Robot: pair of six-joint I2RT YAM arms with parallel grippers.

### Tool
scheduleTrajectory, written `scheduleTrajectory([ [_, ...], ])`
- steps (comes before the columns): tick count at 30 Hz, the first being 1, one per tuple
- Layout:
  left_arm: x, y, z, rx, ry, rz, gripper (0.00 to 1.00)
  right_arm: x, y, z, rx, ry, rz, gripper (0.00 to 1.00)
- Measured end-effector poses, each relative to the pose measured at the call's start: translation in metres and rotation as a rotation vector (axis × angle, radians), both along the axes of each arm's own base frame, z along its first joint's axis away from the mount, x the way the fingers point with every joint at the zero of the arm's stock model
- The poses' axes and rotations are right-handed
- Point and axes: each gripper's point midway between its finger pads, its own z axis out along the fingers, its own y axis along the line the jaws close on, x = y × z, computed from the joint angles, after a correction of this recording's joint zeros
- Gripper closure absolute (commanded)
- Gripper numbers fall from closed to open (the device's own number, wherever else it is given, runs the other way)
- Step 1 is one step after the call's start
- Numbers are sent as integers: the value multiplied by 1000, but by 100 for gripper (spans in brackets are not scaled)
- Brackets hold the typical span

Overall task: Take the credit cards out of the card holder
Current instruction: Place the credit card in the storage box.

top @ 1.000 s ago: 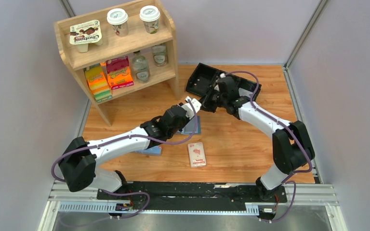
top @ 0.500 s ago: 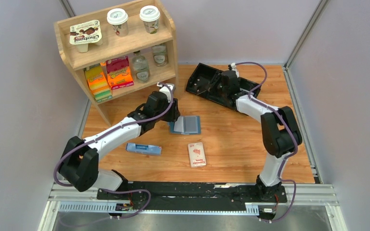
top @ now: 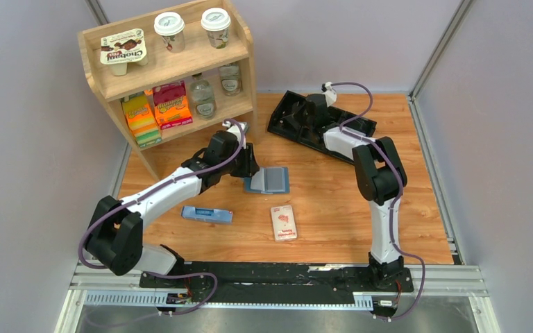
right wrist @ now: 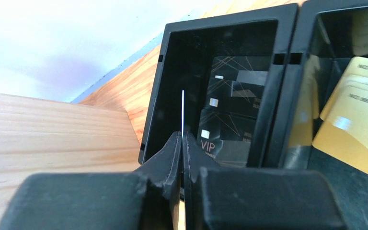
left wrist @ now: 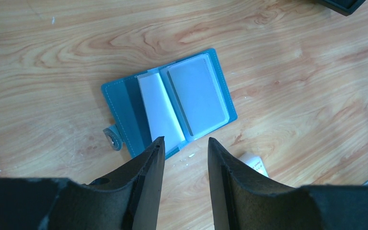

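The light blue card holder (top: 267, 180) lies open on the wooden table, its pale sleeves facing up (left wrist: 172, 108). My left gripper (left wrist: 185, 140) hangs open well above its near edge, with nothing between the fingers; from above it sits at the holder's left side (top: 248, 166). My right gripper (right wrist: 182, 134) is shut on a credit card (right wrist: 183, 110), seen edge-on as a thin pale line. It is over a compartment of the black tray (right wrist: 220, 26) at the back (top: 281, 118). Dark credit cards (right wrist: 230, 110) lie in that compartment and gold ones (right wrist: 354, 129) in the adjoining one.
A wooden shelf (top: 173, 69) with cups, bottles and boxes stands at the back left. A narrow pale blue box (top: 207, 214) and a white pack with a red picture (top: 284, 222) lie in front of the holder. Grey walls close in both sides.
My left arm turned its gripper at the holder and its jaws widened. My right arm swung from near the holder to the back, carrying the card over the black tray.
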Motion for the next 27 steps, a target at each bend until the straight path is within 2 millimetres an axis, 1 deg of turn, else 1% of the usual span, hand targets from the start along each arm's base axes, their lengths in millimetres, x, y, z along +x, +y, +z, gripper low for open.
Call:
scheduleTrajectory([
  [1, 0, 0, 0, -1, 4, 1, 54, 4, 3, -2, -2, 0, -1, 87],
  [3, -1, 1, -1, -4, 11, 3, 54, 9, 9, -7, -8, 5, 3, 79],
  [5, -2, 0, -2, -7, 19, 0, 54, 10, 12, -13, -21, 14, 8, 74],
  [10, -3, -3, -8, -11, 52, -6, 54, 6, 9, -22, -78, 38, 3, 64],
  [13, -3, -7, -7, -22, 63, -13, 54, -1, 5, -20, -116, 38, 10, 56],
  [17, -2, -11, -7, -34, 72, -15, 54, -18, -6, -4, -191, 30, 8, 53],
  [22, -3, -12, -13, -35, 95, -15, 55, -45, -17, 36, -254, -11, 32, 49],
  [25, -3, -13, -20, -28, 113, -17, 56, -64, -15, 56, -255, -26, 86, 48],
  [27, -4, -14, -26, -21, 133, -19, 57, -82, -12, 61, -249, -20, 137, 47],
])
